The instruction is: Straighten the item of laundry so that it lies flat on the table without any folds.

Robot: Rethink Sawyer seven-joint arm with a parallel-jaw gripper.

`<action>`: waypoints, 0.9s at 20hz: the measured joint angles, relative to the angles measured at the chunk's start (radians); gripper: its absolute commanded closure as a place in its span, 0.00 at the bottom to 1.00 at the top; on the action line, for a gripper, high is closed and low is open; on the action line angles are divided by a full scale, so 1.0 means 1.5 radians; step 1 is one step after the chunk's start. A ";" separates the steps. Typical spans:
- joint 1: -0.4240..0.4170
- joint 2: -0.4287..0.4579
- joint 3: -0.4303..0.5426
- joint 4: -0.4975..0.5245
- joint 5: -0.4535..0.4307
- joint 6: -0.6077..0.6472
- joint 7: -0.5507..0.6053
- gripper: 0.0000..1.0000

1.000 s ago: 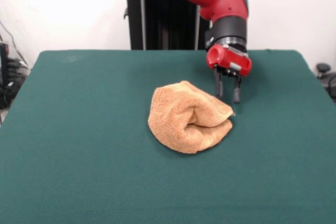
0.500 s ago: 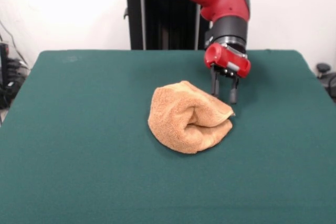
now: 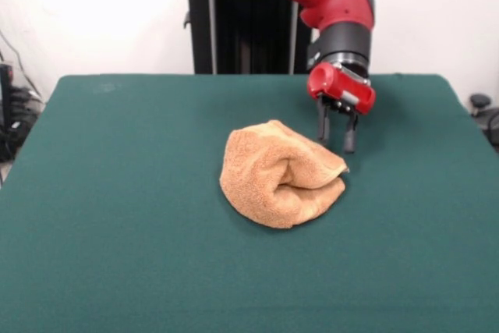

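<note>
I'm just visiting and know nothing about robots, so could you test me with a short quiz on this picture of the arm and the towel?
1. True or false: the towel lies flat, with no folds.
2. Where is the gripper? A) clamped on the towel B) just beyond the towel's far right corner, holding nothing C) resting on the towel's left side
3. What colour is the table?

Key:
1. False: it is bunched into a folded lump.
2. B: its two fingers are apart and point down, with nothing between them.
3. Dark green.
</note>
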 measured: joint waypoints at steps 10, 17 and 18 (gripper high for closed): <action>0.002 0.010 -0.004 0.000 0.005 0.031 0.000 0.00; 0.015 0.032 -0.023 0.000 0.024 0.031 0.000 0.00; 0.016 0.035 -0.024 0.000 0.025 0.031 0.000 0.00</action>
